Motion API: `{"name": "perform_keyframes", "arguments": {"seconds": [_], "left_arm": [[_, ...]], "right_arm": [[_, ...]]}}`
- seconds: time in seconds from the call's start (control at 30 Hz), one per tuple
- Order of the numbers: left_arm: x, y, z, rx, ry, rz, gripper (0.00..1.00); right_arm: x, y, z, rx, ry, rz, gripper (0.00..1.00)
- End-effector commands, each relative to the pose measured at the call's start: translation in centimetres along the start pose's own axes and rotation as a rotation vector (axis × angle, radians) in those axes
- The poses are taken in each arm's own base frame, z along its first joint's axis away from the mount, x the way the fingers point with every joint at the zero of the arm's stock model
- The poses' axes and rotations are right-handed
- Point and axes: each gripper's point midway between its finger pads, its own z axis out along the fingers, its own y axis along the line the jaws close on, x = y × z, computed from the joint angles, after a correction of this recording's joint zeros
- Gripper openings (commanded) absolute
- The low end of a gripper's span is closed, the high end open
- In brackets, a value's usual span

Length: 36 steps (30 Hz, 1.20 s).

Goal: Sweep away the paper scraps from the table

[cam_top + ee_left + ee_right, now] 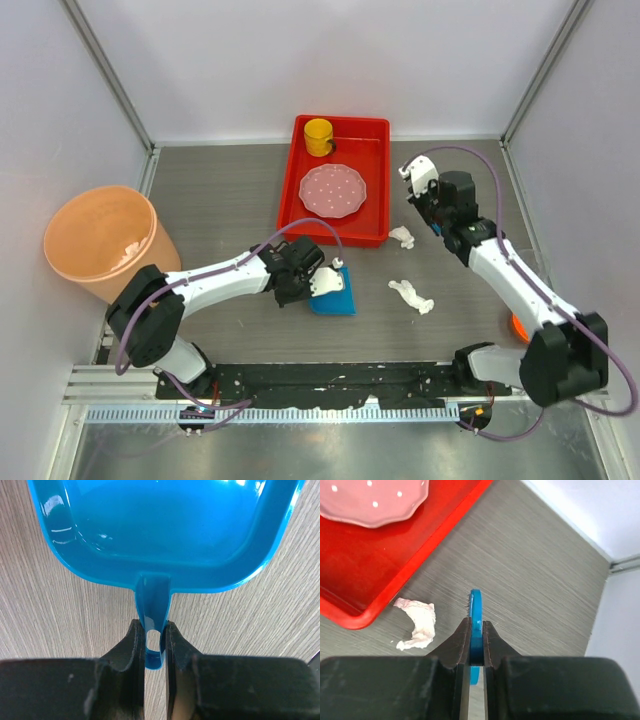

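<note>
Left pincer clamped on dustpan handle, pan flat on table; paper scraps light, soft, crumpled, likely to skid or roll: push, not pinch; near scrap right of pan, apart; far scrap just beside red tray, near right pincer, shut on thin blue tool

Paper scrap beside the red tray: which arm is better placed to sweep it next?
Right, probably. The right gripper is shut on a thin blue tool just beside that paper scrap. The left gripper is shut on the blue dustpan, farther off; it could receive the scrap.
</note>
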Motion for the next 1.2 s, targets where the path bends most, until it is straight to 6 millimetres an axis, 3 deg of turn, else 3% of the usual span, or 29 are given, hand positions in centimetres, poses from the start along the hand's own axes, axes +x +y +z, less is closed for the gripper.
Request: {"name": "perform_keyframes", "arguments": {"seconds": [0.0, 0.03, 0.2, 0.27, 0.4, 0.53, 0.73, 0.83, 0.9, 0.97, 1.03, 1.17], "left_arm": [[-1.3, 0.8, -0.8, -0.039, -0.054, 0.004, 0.00], [-1.3, 0.8, -0.8, -0.038, -0.054, 0.006, 0.00], [-1.3, 0.9, -1.0, -0.046, -0.064, 0.012, 0.00], [-1.4, 0.9, -1.0, -0.048, -0.068, 0.015, 0.00], [-1.3, 1.5, -1.1, -0.078, -0.060, 0.028, 0.00], [-1.3, 1.6, -0.8, -0.080, -0.058, 0.041, 0.00], [-1.5, 1.7, 0.1, -0.069, -0.047, 0.055, 0.00], [-1.9, 1.6, 0.4, -0.054, -0.050, 0.050, 0.00], [-2.3, 1.3, 0.4, -0.029, -0.066, 0.048, 0.00], [-2.4, 1.1, 0.3, -0.017, -0.070, 0.051, 0.00], [-2.3, 0.8, 0.3, -0.007, -0.070, 0.057, 0.00], [-2.6, 0.8, 0.4, -0.008, -0.066, 0.073, 0.00]], "right_arm": [[-1.1, 2.0, 3.8, -0.144, -0.129, -0.198, 0.01], [-0.6, 3.7, 4.0, -0.225, -0.149, -0.228, 0.01], [1.4, 5.3, 4.7, -0.297, -0.154, -0.271, 0.01], [3.5, 6.3, 4.0, -0.354, -0.080, -0.283, 0.01], [4.8, 7.8, 1.5, -0.436, -0.030, -0.238, 0.01], [5.7, 10.0, -2.5, -0.542, -0.004, -0.234, 0.01], [7.5, 14.0, -5.9, -0.647, 0.122, -0.284, 0.01], [6.5, 15.2, -6.6, -0.637, 0.094, -0.249, 0.01], [4.9, 14.6, -6.9, -0.579, 0.046, -0.207, 0.01], [2.9, 11.7, -6.1, -0.384, 0.025, -0.091, 0.01], [1.0, 8.8, -6.6, -0.237, -0.011, -0.034, 0.01], [-0.2, 3.6, -8.5, 0.033, 0.032, 0.158, 0.01]]}}
